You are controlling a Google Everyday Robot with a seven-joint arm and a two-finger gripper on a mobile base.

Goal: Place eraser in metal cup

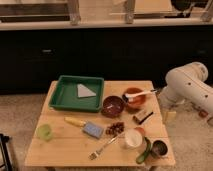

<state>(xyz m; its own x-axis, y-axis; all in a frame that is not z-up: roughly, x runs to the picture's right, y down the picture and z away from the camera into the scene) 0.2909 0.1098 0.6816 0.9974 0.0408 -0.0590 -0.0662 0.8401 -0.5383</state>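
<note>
One high view facing table [60,147], hand [158,92] at right.

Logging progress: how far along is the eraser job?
Done: nothing; the eraser lies on the table, apart from the metal cup at the front right corner. In hand: nothing seen; the arm sits by the right edge, pincer not visible. Left: grasp, carry, drop.
</note>
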